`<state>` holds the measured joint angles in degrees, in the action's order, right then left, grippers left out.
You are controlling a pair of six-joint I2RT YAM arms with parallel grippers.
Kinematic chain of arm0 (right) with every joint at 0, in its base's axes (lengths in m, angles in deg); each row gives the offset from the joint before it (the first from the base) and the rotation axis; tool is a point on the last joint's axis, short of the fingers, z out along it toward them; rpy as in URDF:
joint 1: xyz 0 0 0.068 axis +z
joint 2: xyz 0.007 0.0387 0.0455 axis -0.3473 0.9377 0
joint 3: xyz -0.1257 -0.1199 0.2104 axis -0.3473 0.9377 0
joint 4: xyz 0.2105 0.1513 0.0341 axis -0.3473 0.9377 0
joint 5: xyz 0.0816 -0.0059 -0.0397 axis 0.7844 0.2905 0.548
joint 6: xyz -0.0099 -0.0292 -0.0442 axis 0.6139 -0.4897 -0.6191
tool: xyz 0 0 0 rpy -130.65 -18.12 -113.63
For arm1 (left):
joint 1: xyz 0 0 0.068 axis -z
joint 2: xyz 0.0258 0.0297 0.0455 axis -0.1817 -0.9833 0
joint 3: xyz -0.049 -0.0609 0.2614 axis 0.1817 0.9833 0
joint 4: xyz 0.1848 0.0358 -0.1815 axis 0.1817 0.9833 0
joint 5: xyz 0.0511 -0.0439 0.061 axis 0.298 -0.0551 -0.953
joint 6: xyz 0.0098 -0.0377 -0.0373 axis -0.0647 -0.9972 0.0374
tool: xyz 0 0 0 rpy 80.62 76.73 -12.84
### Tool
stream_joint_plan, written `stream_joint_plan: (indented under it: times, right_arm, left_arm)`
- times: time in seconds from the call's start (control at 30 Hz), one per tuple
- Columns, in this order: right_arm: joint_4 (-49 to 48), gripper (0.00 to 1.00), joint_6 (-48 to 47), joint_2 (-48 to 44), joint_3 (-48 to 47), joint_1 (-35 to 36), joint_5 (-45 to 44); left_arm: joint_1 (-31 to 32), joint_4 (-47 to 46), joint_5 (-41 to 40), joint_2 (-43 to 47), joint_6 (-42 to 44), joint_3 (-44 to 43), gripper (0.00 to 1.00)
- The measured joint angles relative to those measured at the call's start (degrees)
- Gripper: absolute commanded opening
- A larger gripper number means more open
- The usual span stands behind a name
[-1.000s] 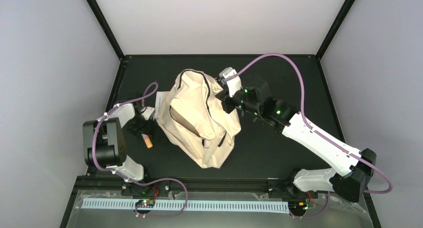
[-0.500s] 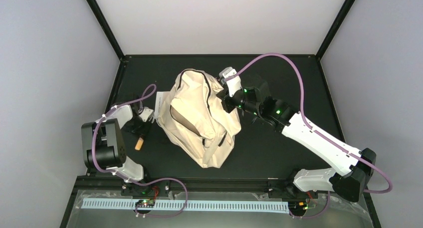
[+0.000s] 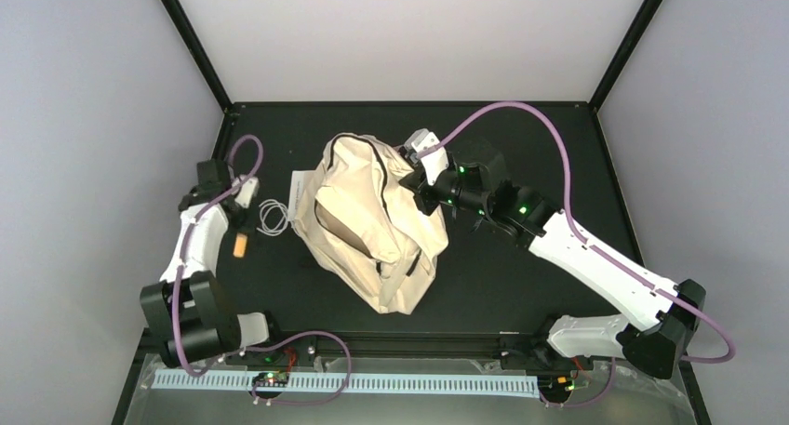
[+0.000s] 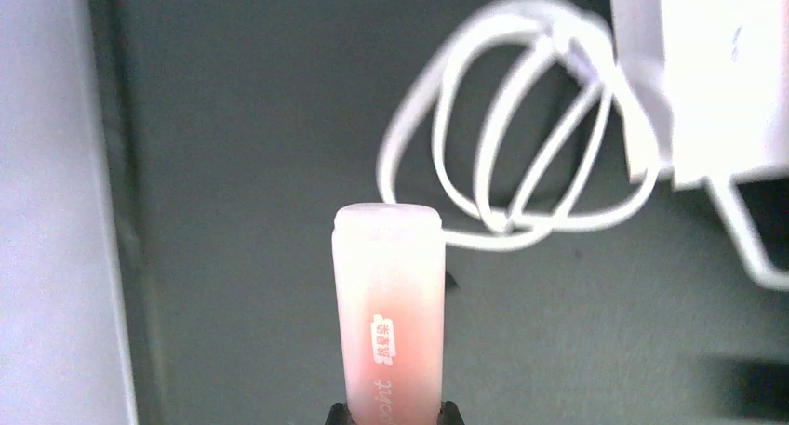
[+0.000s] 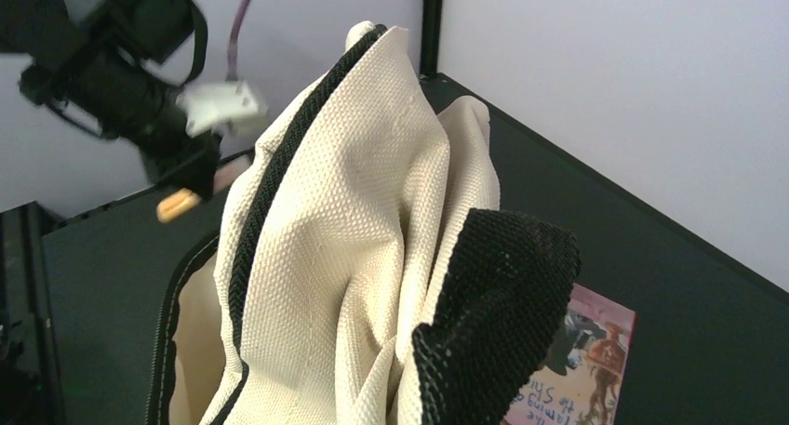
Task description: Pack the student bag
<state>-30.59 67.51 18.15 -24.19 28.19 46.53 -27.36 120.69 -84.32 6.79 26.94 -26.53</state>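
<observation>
The student bag [image 3: 372, 222] is a cream fabric backpack lying mid-table, its zipped mouth [image 5: 200, 332] gaping. My right gripper [image 3: 417, 178] is shut on bunched cream fabric and black strap [image 5: 493, 313] at the bag's far right top edge and holds it raised; its fingers are hidden under the cloth. My left gripper [image 4: 388, 416] is shut on the base of a pink-orange tube [image 4: 388, 304], which sticks out beyond the jaws. From above, the tube [image 3: 241, 247] hangs left of the bag, apart from it.
A coiled white cable [image 3: 272, 216] lies between the tube and the bag, joined to a white block [image 4: 707, 72] by the bag's left side. A colourful printed card [image 5: 586, 369] lies on the table beside the bag. Enclosure walls stand close on the left and at the back.
My left gripper has shut on the tube and carried it up and to the left, away from the bag, uncovering the white cable. The right arm has barely moved.
</observation>
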Motion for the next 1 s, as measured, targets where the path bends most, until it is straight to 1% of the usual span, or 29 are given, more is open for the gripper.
stream_joint_plan:
  times: [0.07,0.13,0.2,0.27,0.37,0.47,0.5,0.57,0.63,0.67,0.77,0.9,0.93,1.0]
  right_arm:
    - [-0.1,0.01,-0.9,-0.1,0.0,0.0,1.8]
    - [-0.2,0.01,-1.9,-0.1,0.0,0.0,3.5]
    - [-0.4,0.01,-2.9,-0.1,0.0,0.0,4.9]
    - [-0.4,0.01,-3.7,-0.1,0.0,0.0,5.7]
    - [-0.3,0.01,-4.6,0.2,-0.4,0.0,5.9]
    - [-0.1,0.01,-5.1,0.8,-0.9,0.0,5.8]
    - [-0.1,0.01,-5.2,1.1,-1.2,0.0,5.7]
    - [-0.1,0.01,-5.2,1.6,-1.5,0.0,5.6]
    - [0.0,0.01,-5.1,1.9,-1.7,0.0,5.4]
    - [0.2,0.01,-4.9,2.3,-2.1,0.0,5.3]
    - [0.8,0.01,-4.3,3.0,-3.2,0.0,5.2]
    - [1.5,0.01,-3.6,2.8,-3.2,-0.1,2.9]
    - [1.9,0.01,-3.3,2.7,-3.2,-0.2,2.1]
    - [2.9,0.01,-2.5,2.3,-3.2,-1.1,0.8]
  left_arm:
    - [-0.3,0.3,1.0,2.4,-1.9,-3.8,0.01]
    - [-0.4,0.7,3.8,3.8,-3.4,-8.9,0.02]
    - [0.2,0.5,8.1,5.6,-4.3,-13.7,0.02]
    - [2.7,-0.6,13.1,8.5,-4.5,-17.4,0.01]
    - [13.6,-0.5,22.7,13.0,-3.5,-23.1,0.02]
    - [24.0,1.4,34.5,13.9,-0.7,-29.2,0.02]
    - [26.9,2.0,37.2,14.1,0.6,-29.9,0.02]
    - [32.0,4.1,40.1,14.1,3.2,-29.5,0.02]
    - [35.1,6.3,40.9,13.8,5.3,-28.6,0.01]
    - [35.5,7.1,40.7,13.4,5.9,-28.3,0.01]
    - [35.1,8.5,38.5,12.0,7.2,-27.4,0.02]
    - [34.5,9.5,36.6,13.0,7.9,-26.7,0.02]
    - [34.4,9.5,36.2,13.4,7.9,-26.6,0.04]
    - [34.1,9.7,35.1,14.1,7.9,-26.6,0.14]
